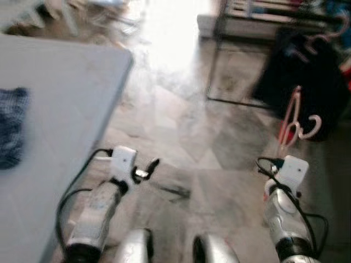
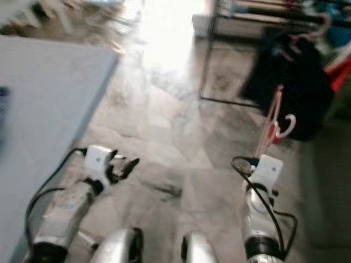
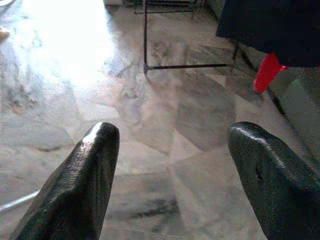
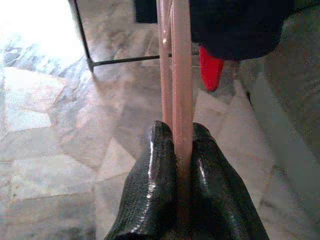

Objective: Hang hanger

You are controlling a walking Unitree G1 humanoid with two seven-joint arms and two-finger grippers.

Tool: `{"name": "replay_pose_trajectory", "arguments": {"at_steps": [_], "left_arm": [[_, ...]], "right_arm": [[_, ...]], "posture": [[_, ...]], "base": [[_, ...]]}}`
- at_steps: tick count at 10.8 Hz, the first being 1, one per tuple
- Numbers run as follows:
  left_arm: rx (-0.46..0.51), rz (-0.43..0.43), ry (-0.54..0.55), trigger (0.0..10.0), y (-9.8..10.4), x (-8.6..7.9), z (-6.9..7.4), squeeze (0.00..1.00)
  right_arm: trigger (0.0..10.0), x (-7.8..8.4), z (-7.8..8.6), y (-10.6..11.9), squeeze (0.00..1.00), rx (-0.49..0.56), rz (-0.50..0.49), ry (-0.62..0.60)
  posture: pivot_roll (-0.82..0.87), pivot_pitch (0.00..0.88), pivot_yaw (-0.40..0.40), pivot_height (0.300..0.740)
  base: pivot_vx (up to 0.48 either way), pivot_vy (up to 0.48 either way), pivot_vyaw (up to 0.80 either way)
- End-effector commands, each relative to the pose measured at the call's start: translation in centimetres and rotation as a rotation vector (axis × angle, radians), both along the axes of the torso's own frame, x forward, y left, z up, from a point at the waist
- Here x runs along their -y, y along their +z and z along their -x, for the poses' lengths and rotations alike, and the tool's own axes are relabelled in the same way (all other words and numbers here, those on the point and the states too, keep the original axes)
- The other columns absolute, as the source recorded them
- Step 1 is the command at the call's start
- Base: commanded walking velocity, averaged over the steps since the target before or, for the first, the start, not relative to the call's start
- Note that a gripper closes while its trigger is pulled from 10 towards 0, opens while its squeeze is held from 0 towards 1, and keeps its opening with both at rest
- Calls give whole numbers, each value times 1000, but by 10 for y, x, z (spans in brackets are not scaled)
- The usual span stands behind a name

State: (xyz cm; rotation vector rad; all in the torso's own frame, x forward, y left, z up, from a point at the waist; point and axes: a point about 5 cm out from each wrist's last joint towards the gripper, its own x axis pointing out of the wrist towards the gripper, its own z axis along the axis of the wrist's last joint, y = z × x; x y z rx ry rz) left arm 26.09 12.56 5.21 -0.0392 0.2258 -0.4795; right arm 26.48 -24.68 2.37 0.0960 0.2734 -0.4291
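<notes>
My right gripper (image 4: 181, 150) is shut on a pink plastic hanger (image 1: 295, 118), held low at my right side. The hanger stands up from the fingers (image 4: 150, 180), its hook (image 2: 285, 127) curling at the top, in front of a dark garment (image 1: 307, 87). That garment hangs on a black clothes rack (image 1: 216, 55) at the back right, where another pink hanger (image 1: 329, 33) sits on the rail. My left gripper (image 3: 172, 165) is open with nothing between its fingers (image 1: 148, 167), low over the marble floor.
A grey table (image 1: 55, 137) fills the left side, with a blue cloth (image 1: 11, 126) on it. A red item (image 3: 267, 72) hangs under the dark garment. Bright glare covers the floor (image 1: 170, 33) at the back middle. The pictures are blurred.
</notes>
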Motion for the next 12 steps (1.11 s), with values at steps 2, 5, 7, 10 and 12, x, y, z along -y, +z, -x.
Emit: {"name": "replay_pose_trajectory", "arguments": {"at_steps": [2,5,7,10,12], "left_arm": [[-8,-4,18,10000,-5,-3,4,0],[-10,-2,35,10000,-7,-3,6,0],[-11,-12,33,10000,-8,-3,3,0],[-2,-20,21,10000,-7,0,1,0],[-1,-26,9,10000,-9,1,2,0]], "right_arm": [[10000,-5,2,-3,0,-8,-25,60],[10000,-31,-6,-5,0,-21,-80,240],[10000,-40,-6,-7,0,-23,-117,295],[10000,-41,-5,-7,0,-22,-120,297],[10000,-40,-8,-4,0,-14,-102,306]], "posture": [[-6,191,-37,740],[-2,190,-45,740],[-14,184,-38,740],[-18,176,-37,740],[-13,173,-35,740]], "base": [[127,0,0],[415,242,0],[414,242,0],[442,0,0],[480,0,0]]}}
